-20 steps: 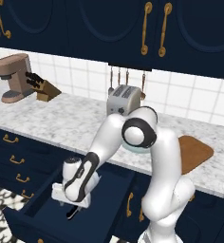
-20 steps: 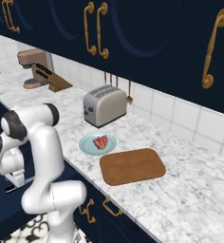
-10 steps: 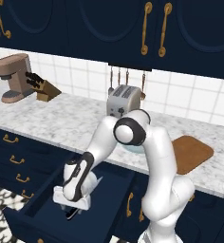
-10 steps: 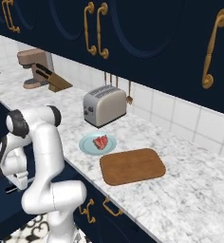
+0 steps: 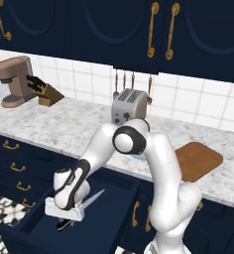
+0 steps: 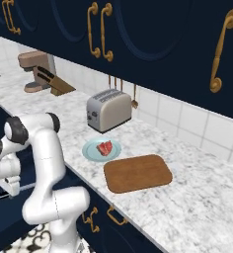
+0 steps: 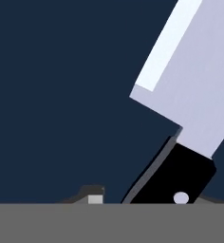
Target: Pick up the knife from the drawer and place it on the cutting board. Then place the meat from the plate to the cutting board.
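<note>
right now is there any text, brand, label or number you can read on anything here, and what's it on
None: no readable text shows in any view.
The toaster has small dark controls on its end, but no legible marking.
The coffee machine, knife block, knife, plate and cutting board are plain.

Matt wood, veined stone, bright metal

The cutting board (image 6: 138, 173) is showing matt brown wood; the counter (image 6: 197, 207) is looking like speckled marble; the toaster (image 6: 108, 109) is gleaming brushed metal.
</note>
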### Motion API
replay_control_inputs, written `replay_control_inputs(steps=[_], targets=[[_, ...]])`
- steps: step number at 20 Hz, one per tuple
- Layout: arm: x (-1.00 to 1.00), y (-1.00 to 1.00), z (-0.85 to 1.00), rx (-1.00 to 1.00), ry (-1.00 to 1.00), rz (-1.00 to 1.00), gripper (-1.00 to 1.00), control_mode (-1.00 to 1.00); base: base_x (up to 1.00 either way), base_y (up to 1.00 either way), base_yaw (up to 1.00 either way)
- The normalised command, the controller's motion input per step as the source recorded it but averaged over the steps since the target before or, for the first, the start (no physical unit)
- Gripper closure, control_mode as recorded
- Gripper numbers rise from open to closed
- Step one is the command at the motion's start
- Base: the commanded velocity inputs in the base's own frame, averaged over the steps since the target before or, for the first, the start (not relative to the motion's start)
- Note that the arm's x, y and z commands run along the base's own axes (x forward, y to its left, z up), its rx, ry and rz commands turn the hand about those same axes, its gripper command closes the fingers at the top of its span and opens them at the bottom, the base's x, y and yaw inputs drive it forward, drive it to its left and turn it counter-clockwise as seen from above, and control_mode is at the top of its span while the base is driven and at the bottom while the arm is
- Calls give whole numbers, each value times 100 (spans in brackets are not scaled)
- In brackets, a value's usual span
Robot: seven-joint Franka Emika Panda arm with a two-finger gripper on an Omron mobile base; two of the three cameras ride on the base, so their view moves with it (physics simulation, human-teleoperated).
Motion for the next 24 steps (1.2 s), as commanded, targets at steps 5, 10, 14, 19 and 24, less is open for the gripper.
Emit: replay_control_inputs(steps=[5, 10, 14, 19, 24], targets=[[-31, 6, 18, 1, 0, -3, 100, -100, 0, 0, 0], [-69, -22, 92, 1, -12, -1, 100, -100, 0, 0, 0], [-49, -19, 100, 0, -16, 0, 100, -100, 0, 0, 0], [-17, -29, 100, 0, -12, -1, 100, -100, 0, 0, 0], [0, -69, 90, 3, -9, -10, 100, -100, 0, 0, 0]])
